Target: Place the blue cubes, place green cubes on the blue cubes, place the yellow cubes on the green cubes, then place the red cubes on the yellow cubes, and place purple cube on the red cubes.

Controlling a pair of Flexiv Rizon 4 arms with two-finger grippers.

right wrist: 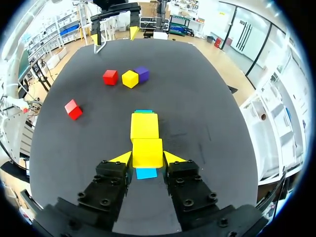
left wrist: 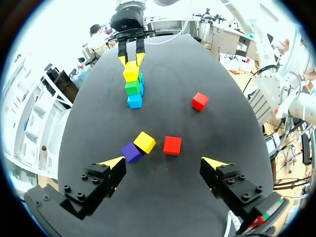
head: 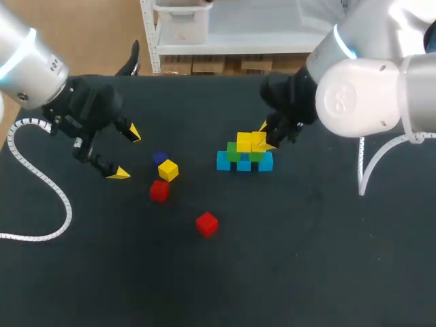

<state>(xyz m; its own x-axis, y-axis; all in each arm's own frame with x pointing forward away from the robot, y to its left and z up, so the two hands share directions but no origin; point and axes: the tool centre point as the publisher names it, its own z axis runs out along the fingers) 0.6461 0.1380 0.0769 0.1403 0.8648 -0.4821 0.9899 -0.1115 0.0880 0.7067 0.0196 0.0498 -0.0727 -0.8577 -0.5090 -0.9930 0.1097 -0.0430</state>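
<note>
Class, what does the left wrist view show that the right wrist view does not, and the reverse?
Left wrist only: a green cube, seen side-on. Right wrist only: two yellow cubes side by side, from above. Both: the right gripper opening around a stacked yellow cube, the purple cube, a loose yellow cube, two red cubes.

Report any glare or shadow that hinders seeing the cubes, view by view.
Head view: the right arm's white shell glares, but the stack is evenly lit, with hardly any shadow on the black table. Left wrist view: the loose yellow cube is evenly lit; bright light washes out only the room beyond. Right wrist view: no glare on the cube in the right gripper.
</note>
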